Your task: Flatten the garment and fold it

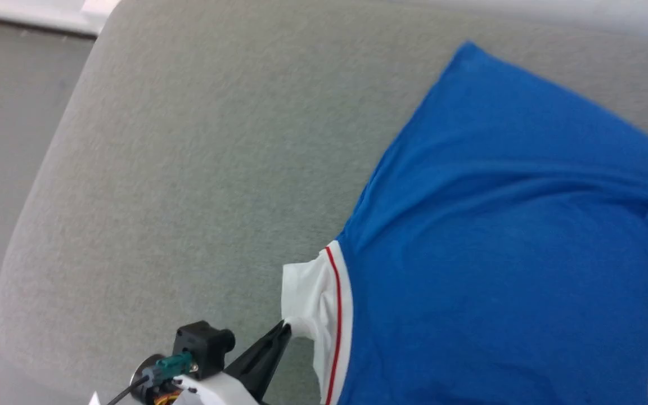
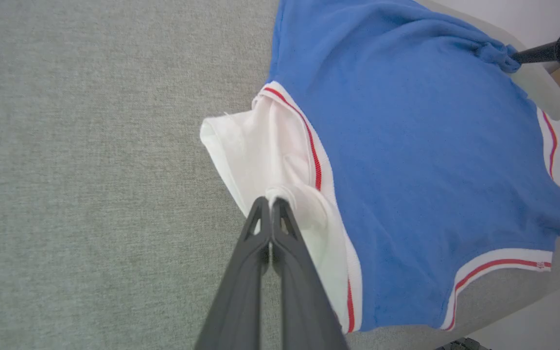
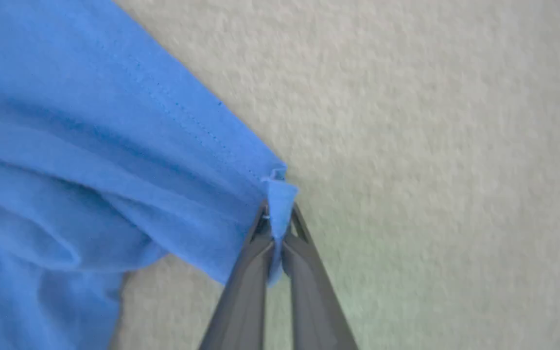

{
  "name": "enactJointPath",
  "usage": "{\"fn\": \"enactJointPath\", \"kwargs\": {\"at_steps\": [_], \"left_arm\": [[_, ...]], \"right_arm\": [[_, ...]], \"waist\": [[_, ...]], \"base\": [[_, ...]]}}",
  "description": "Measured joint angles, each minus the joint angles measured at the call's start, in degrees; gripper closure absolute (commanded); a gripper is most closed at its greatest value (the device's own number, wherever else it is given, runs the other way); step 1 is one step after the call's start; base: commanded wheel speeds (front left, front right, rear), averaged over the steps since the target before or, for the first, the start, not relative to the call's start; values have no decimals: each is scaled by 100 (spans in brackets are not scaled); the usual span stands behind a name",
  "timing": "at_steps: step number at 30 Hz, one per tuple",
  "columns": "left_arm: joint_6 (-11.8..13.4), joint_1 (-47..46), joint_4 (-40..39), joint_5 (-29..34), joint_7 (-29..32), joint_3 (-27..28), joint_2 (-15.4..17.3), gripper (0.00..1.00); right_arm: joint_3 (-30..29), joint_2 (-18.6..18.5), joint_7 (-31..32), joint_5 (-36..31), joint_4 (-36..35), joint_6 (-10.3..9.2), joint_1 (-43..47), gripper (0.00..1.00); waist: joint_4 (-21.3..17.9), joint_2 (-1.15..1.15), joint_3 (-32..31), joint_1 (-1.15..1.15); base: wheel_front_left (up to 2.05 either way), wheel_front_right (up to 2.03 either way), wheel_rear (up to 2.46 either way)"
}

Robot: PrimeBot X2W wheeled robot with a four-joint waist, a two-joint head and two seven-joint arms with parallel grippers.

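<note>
Left tool (image 2: 271,203) pinches the blue garment (image 2: 406,146) by its apparently bunched white sleeve (image 2: 255,146).

Your head camera looks steeply down from above the left gripper (image 1: 286,328) onto the pad (image 1: 189,169) and shirt (image 1: 498,253), each wrist camera sights along its own fingers (image 2: 246,277) from very close at a shirt edge, and your head and left wrist views share the white sleeve (image 1: 307,298).

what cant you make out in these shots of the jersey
Head view: jersey right side, cut off by the frame edge.
Left wrist view: left gripper tips, buried in the white sleeve.
Right wrist view: right gripper tips, wrapped by the blue hem; picture blurred.
</note>
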Motion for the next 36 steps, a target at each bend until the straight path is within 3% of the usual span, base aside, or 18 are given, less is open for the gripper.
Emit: {"fn": "enactJointPath", "kwargs": {"at_steps": [7, 14, 18, 23, 24, 25, 32, 36], "left_arm": [[116, 297, 135, -142, -213, 176, 87, 100], [185, 387, 218, -185, -401, 290, 77, 100], [186, 387, 222, -190, -425, 328, 74, 100], [186, 341, 230, -189, -467, 308, 34, 100], [186, 311, 227, -189, -475, 304, 23, 100], [186, 285, 223, -183, -489, 302, 9, 100], [179, 61, 19, -57, -567, 218, -54, 100], [153, -131, -141, 59, -565, 116, -123, 100]], "right_arm": [[-846, 58, 126, 482, -1065, 1, 1945, 100], [-2128, 651, 1114, 234, -2338, 0, 3698, 100], [-2469, 1201, 1693, 60, -3052, 0, 4192, 100], [-2635, 1481, 2041, -198, -3461, 0, 4401, 100], [-2630, 1481, 2047, -248, -3560, 0, 4392, 60], [-2624, 1466, 2060, -286, -3659, 0, 4367, 0], [-2115, 1111, 2035, -230, -4368, -5, 3280, 0], [-1575, 909, 2080, -177, -4372, -5, 2351, 0]], "waist": [[-559, 0, -566, 0], [-993, 0, -955, 0], [-1145, 0, -1068, 0], [-1138, 0, -1049, 1], [-1117, 0, -1029, 1], [-1096, 0, -1006, 1], [-907, 0, -806, 1], [-750, 0, -636, 2]], "base": [[0, 0, 0], [0, 0, 0], [0, 0, 0], [0, 0, 0], [0, 0, 0], [0, 0, 0], [0, 0, 0], [0, 0, 0]]}}
